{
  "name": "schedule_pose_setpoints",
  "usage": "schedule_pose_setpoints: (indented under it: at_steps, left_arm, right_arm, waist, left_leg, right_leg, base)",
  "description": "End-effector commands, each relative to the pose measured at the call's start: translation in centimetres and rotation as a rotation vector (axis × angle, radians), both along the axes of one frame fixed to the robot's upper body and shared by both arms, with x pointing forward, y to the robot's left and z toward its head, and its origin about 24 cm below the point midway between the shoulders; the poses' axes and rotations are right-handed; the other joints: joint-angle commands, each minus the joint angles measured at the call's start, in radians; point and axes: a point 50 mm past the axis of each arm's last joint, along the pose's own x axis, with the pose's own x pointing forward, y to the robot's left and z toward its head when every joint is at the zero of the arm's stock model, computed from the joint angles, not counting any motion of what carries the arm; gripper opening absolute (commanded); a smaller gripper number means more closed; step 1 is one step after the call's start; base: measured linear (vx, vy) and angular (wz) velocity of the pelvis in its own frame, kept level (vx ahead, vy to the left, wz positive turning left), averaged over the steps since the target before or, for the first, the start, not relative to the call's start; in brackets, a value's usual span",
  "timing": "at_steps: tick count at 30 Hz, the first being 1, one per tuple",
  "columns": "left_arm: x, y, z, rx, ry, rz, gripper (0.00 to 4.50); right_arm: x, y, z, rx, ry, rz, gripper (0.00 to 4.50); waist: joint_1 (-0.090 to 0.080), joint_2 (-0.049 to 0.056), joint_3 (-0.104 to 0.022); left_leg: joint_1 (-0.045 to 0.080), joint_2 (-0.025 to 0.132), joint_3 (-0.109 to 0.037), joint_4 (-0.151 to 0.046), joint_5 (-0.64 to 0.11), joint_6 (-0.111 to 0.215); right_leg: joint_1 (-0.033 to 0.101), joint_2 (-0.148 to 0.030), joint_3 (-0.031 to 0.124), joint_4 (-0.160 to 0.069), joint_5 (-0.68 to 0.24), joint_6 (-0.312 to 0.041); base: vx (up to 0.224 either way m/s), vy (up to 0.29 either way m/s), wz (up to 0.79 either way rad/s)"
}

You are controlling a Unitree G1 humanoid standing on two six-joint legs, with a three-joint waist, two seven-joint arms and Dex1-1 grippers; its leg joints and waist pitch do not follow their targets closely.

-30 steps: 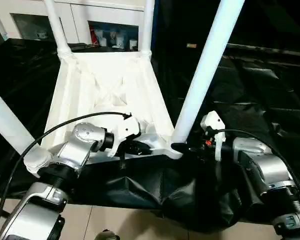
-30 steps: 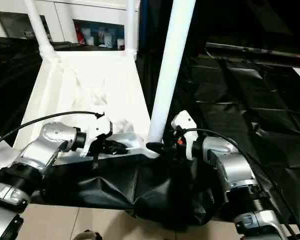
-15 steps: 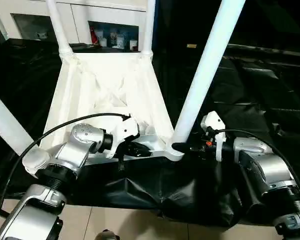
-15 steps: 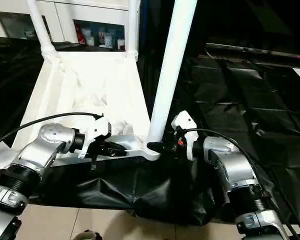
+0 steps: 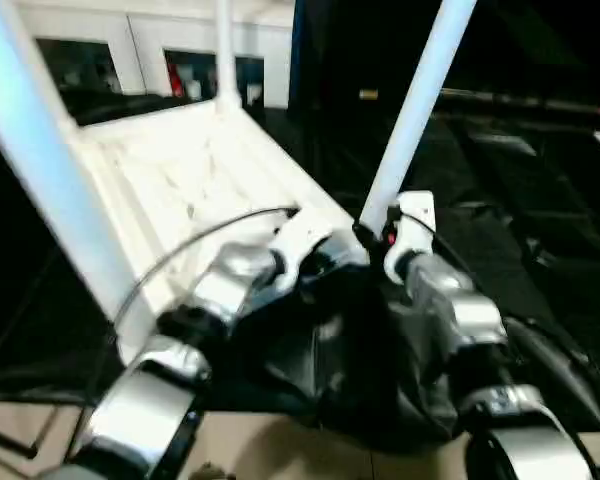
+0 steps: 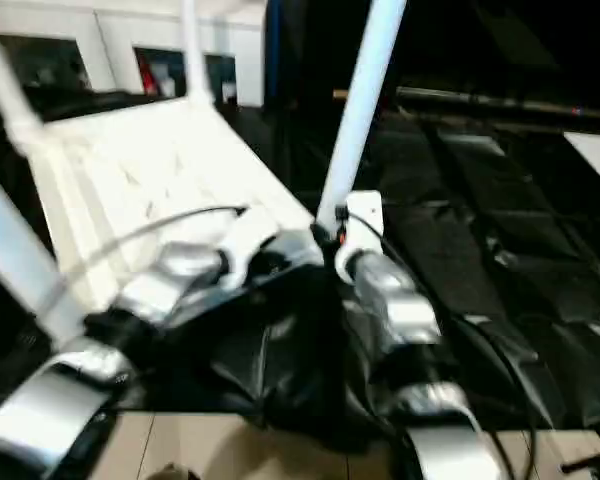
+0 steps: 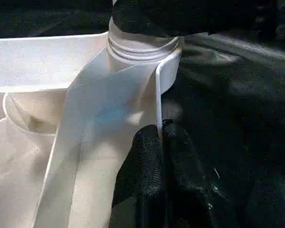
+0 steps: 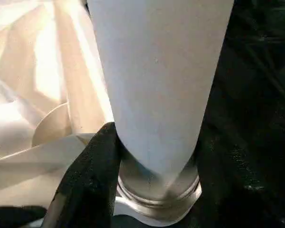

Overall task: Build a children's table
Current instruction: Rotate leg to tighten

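The children's table lies upside down: a white ribbed tabletop (image 5: pixel 170 170) with white legs standing up from its corners. My left gripper (image 7: pixel 160 129) is shut on the thin rim (image 7: pixel 157 95) of the tabletop, just beside the near right corner socket (image 7: pixel 142 47). My right gripper (image 5: pixel 368 238) holds the foot of the near right leg (image 5: pixel 417 100) where it enters that socket. One black finger (image 8: pixel 90 175) presses against each side of this leg (image 8: pixel 156 71). A second leg (image 5: pixel 45 160) looms at the near left and a third leg (image 5: pixel 225 50) rises at the back.
A crumpled black sheet (image 5: pixel 520 200) covers the surface under and to the right of the tabletop. A white cabinet (image 5: pixel 130 60) with glass doors stands behind. Pale floor (image 5: pixel 280 450) shows at the near edge. A black cable (image 5: pixel 200 240) arcs over my left forearm.
The table has been turned and the picture is blurred, so the tabletop now lies at an angle in it. Both grippers stay at the near right corner.
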Motion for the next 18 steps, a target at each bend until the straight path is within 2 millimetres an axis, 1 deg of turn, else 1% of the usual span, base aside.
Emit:
schedule_pose_setpoints:
  at_steps: [1, 2, 3, 4, 5, 7, 8, 9, 10, 11, 12, 13, 15, 16, 18]
  left_arm:
    - [0.5, -1.3, 1.5, -0.029, -0.073, -0.012, 0.0]
    - [0.5, -1.4, 1.5, -0.027, -0.076, -0.023, 0.0]
    - [0.4, -1.4, 1.5, -0.026, -0.074, -0.029, 0.0]
    - [0.3, -1.3, 1.4, -0.023, -0.07, -0.047, 0.0]
    - [0.3, -1.3, 1.4, -0.023, -0.07, -0.047, 0.0]
    - [0.2, -0.9, 1.2, -0.016, -0.076, -0.071, 0.0]
    - [0.2, -0.7, 1.1, -0.015, -0.073, -0.073, 0.0]
    - [0.2, -0.5, 1.0, -0.011, -0.073, -0.079, 0.0]
    - [0.1, -0.3, 0.9, -0.007, -0.074, -0.085, 0.0]
    - [0.1, -0.2, 0.9, -0.005, -0.074, -0.089, 0.0]
    - [0.0, 0.0, 0.8, -0.003, -0.071, -0.113, 0.0]
    - [-0.1, 0.1, 0.7, -0.002, -0.068, -0.127, 0.0]
    - [-0.5, 0.9, 0.4, 0.013, -0.063, -0.186, 0.0]
    - [-0.7, 1.3, 0.4, 0.026, -0.079, -0.216, 0.0]
    - [-1.0, 1.7, 0.5, 0.019, -0.098, -0.284, 0.0]
  right_arm:
    - [-1.3, 2.2, -2.6, 0.007, 0.111, 0.082, 1.95]
    - [-1.2, 2.4, -2.5, 0.007, 0.1, 0.092, 1.95]
    - [-1.2, 2.5, -2.3, 0.018, 0.086, 0.1, 2.3]
    - [-1.1, 2.5, -1.9, 0.04, 0.065, 0.118, 2.3]
    - [-1.1, 2.5, -1.9, 0.04, 0.065, 0.118, 2.65]
    - [-1.0, 2.2, -1.4, 0.05, 0.038, 0.138, 2.7]
    - [-0.9, 2.0, -1.3, 0.049, 0.025, 0.141, 2.91]
    - [-0.9, 1.7, -1.1, 0.042, 0.007, 0.15, 2.91]
    - [-0.8, 1.4, -0.8, 0.032, -0.015, 0.162, 3.04]
    - [-0.8, 1.2, -0.7, 0.027, -0.026, 0.168, 3.04]
    - [-0.9, 0.8, -0.4, 0.021, -0.048, 0.187, 3.14]
    - [-0.9, 0.5, -0.3, 0.02, -0.058, 0.196, 3.23]
    - [-1.6, -0.5, 0.4, 0.009, -0.091, 0.296, 3.23]
    - [-2.1, -1.0, 0.6, -0.004, -0.101, 0.348, 3.23]
    - [-3.1, -1.7, 0.8, -0.017, -0.1, 0.424, 3.23]
  waist:
    - [0.002, 0.009, -0.064]
    - [0.002, 0.008, -0.062]
    - [0.002, 0.007, -0.06]
    - [0.002, 0.007, -0.06]
    - [0.003, 0.007, -0.058]
    - [0.003, 0.006, -0.058]
    - [0.003, 0.007, -0.058]
    - [0.003, 0.007, -0.057]
    - [0.003, 0.006, -0.057]
    - [0.004, 0.007, -0.057]
    - [0.004, 0.002, -0.057]
    - [0.005, 0.004, -0.057]
    - [0.006, 0.001, -0.056]
    - [0.012, 0.0, -0.055]
    - [0.014, 0.0, -0.054]
  left_leg:
    - [0.011, 0.007, 0.001, -0.061, -0.213, -0.015]
    - [0.01, 0.006, 0.002, -0.062, -0.211, -0.009]
    - [0.012, 0.006, 0.003, -0.062, -0.221, -0.006]
    - [0.013, 0.006, 0.003, -0.062, -0.226, -0.005]
    - [0.014, 0.007, 0.003, -0.064, -0.242, -0.003]
    - [0.014, 0.008, 0.002, -0.065, -0.254, -0.003]
    - [0.014, 0.009, 0.002, -0.066, -0.258, 0.0]
    - [0.014, 0.009, 0.002, -0.066, -0.257, -0.001]
    - [0.013, 0.009, 0.002, -0.066, -0.252, 0.0]
    - [0.013, 0.01, 0.003, -0.066, -0.244, 0.004]
    - [0.011, 0.009, 0.003, -0.065, -0.241, 0.008]
    - [0.011, 0.009, 0.003, -0.066, -0.237, 0.011]
    - [0.012, 0.011, 0.003, -0.066, -0.236, 0.019]
    - [0.011, 0.012, 0.001, -0.067, -0.233, 0.027]
    - [0.009, 0.012, 0.003, -0.068, -0.23, 0.034]
  right_leg:
    - [0.044, -0.054, 0.022, -0.068, -0.091, -0.192]
    - [0.045, -0.054, 0.022, -0.068, -0.078, -0.195]
    - [0.044, -0.055, 0.022, -0.07, -0.088, -0.196]
    - [0.045, -0.055, 0.023, -0.071, -0.096, -0.196]
    - [0.043, -0.056, 0.023, -0.074, -0.122, -0.194]
    - [0.043, -0.057, 0.023, -0.076, -0.146, -0.191]
    - [0.042, -0.058, 0.024, -0.078, -0.157, -0.188]
    - [0.042, -0.058, 0.024, -0.077, -0.157, -0.188]
    - [0.044, -0.057, 0.023, -0.077, -0.151, -0.189]
    - [0.044, -0.058, 0.024, -0.077, -0.141, -0.19]
    - [0.045, -0.058, 0.024, -0.078, -0.141, -0.19]
    - [0.045, -0.058, 0.023, -0.077, -0.143, -0.19]
    - [0.045, -0.059, 0.024, -0.079, -0.149, -0.189]
    - [0.049, -0.058, 0.023, -0.08, -0.147, -0.18]
    - [0.047, -0.058, 0.025, -0.08, -0.148, -0.174]
  base:
    - [0.0, 0.0, 0.0]
    - [0.0, 0.0, 0.0]
    - [0.0, 0.0, 0.0]
    - [0.0, 0.0, 0.0]
    - [0.0, 0.0, 0.0]
    - [0.0, 0.0, 0.0]
    - [0.0, 0.0, 0.0]
    - [0.0, 0.0, 0.0]
    - [0.0, 0.0, 0.0]
    - [0.0, 0.0, 0.0]
    - [0.0, 0.0, 0.0]
    - [0.0, 0.0, 0.0]
    - [0.0, 0.0, 0.0]
    - [0.0, 0.0, 0.0]
    - [0.0, 0.0, 0.0]
